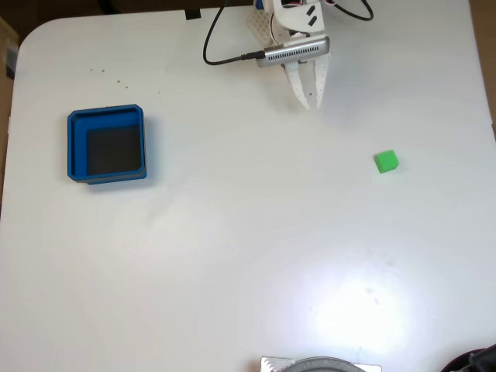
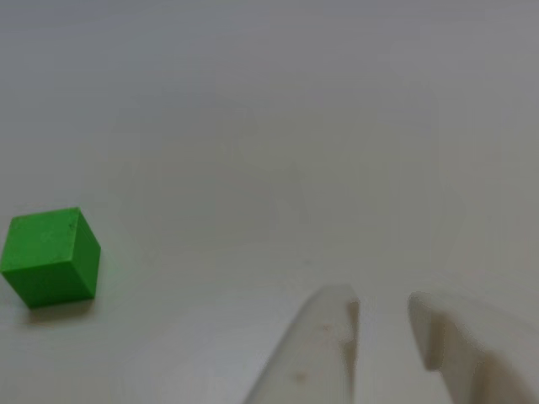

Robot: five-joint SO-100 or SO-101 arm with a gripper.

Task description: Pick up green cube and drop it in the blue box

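**Hovering short of the cube, nothing gripped**

Starting nearest the lens in the other view: gripper [image 2: 383, 324] enters at bottom right, two white fingers [image 2: 316, 353] with a narrow gap between them, nothing in it. Green cube [image 2: 50, 255] sits at left edge, mid-height, on bare white table [image 2: 269, 126], well apart from the fingertips.

Fixed view, bottom to top: a grey round fitting [image 1: 322, 364] at the bottom edge. Green cube [image 1: 386, 161] at right of centre. Blue box [image 1: 107, 145] at left, mid-upper frame, dark floor bare, far across the table [image 1: 248, 256] from the cube. Gripper [image 1: 311, 99] at top centre, tips pointing down-frame, black cable [image 1: 225, 46] looping off its body.

Risks, as I judge them: the gap looks too tight for the cube; coming down like this, a fingertip would land on it and knock it away. The cube lies off the gripper's line, so a poorly centred approach could clip one edge and spin it. Long carry to the box; a corner pinch might slip.

Orientation: cube has no long axis. It sits flat, turned slightly askew to the frame edges, one vertical edge toward the camera in the other view.
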